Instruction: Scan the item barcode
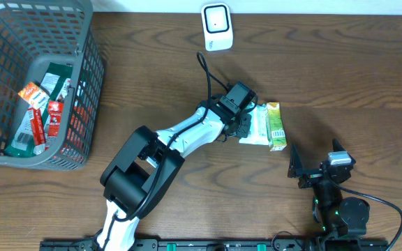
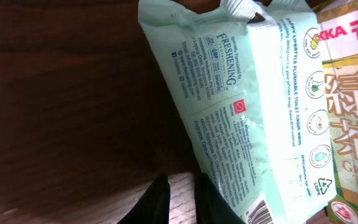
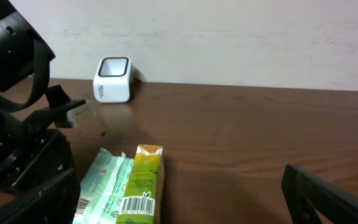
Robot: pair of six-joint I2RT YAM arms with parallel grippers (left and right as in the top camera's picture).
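— Where is the item found?
— The wipes pack (image 1: pixel 258 125) is laid flat on the tabletop (image 1: pixel 313 63), right of centre. A green tea carton (image 1: pixel 276 125) is pressed against its right side. In the right wrist view a barcode is seen at the near end of each.

— How is the left claw placed?
— The left claw (image 1: pixel 246 128) is set at the pack's left edge. Its fingers (image 2: pixel 158 200) are seen close together, with only a narrow gap between them. Whether the pack's edge is pinched there cannot be told.

— And the right claw?
— The right claw (image 1: pixel 314 157) is spread wide and nothing is held in it. It is kept near the front of the tabletop, apart from the carton.

— What else is seen?
— A white barcode scanner (image 1: pixel 216 26) is stood at the far edge, well apart from the pack. A grey mesh basket (image 1: pixel 89 77) is placed at the far left, and red-and-white packets (image 1: pixel 44 104) are seen inside it.
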